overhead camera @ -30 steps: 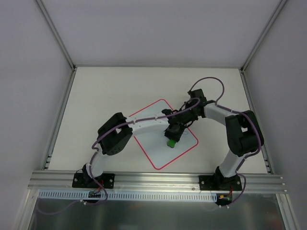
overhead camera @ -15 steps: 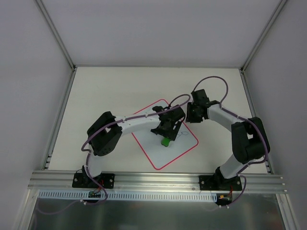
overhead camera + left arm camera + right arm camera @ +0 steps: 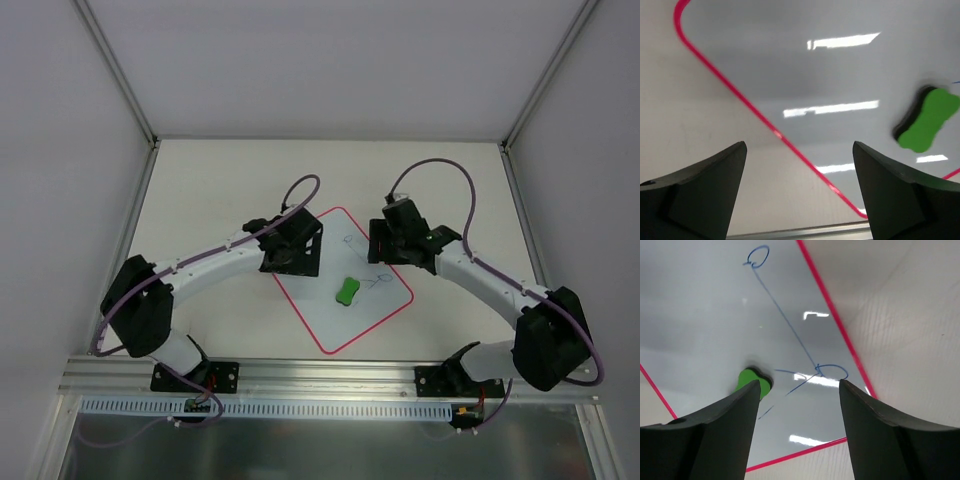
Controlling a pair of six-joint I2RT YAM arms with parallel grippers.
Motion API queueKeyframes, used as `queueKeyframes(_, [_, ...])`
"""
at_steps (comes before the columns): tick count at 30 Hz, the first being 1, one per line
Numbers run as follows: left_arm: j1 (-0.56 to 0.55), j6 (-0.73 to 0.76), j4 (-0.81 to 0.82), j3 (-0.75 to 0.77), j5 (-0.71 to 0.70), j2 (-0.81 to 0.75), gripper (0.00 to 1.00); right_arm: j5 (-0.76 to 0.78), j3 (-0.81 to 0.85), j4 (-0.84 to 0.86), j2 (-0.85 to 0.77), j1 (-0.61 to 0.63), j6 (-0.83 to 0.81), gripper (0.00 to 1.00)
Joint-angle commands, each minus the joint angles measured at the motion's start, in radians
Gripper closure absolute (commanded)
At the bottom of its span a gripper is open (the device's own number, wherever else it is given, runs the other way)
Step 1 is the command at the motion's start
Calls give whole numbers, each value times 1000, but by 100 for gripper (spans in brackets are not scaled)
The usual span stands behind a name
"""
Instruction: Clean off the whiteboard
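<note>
Your left gripper hangs over the whiteboard, jaws spread wide and empty. Only the board's red border runs slantwise across the gap between them. The green eraser lies flat on the board, out past the jaw on the right of that wrist view and well clear of it.

Your right gripper is spread as well, gripping nothing. The eraser peeks out just beyond the tip of its left-side jaw. Blue pen lines, a long stroke with a small loop at each end, show on the board ahead of those jaws.

From above, the eraser sits between your two grippers, touching neither.
</note>
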Motion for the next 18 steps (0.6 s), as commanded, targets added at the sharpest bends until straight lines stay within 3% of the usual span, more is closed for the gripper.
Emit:
queueKeyframes(1, [61, -88, 59, -157, -4, -102, 12, 123, -34, -30, -20, 111, 126, 30])
queueKeyframes(2, [73, -100, 79, -228, 0, -150, 2, 139, -35, -30, -16, 134, 166, 26])
queueKeyframes(3, [89, -111, 98, -259, 4, -170, 1, 162, -35, -31, -10, 154, 184, 24])
queueKeyframes(11, [153, -201, 249, -447, 12, -247, 1, 247, 63, -51, 167, 335, 321, 27])
queueKeyframes(18, [179, -234, 364, -488, 59, -204, 4, 316, 137, -93, 288, 407, 433, 32])
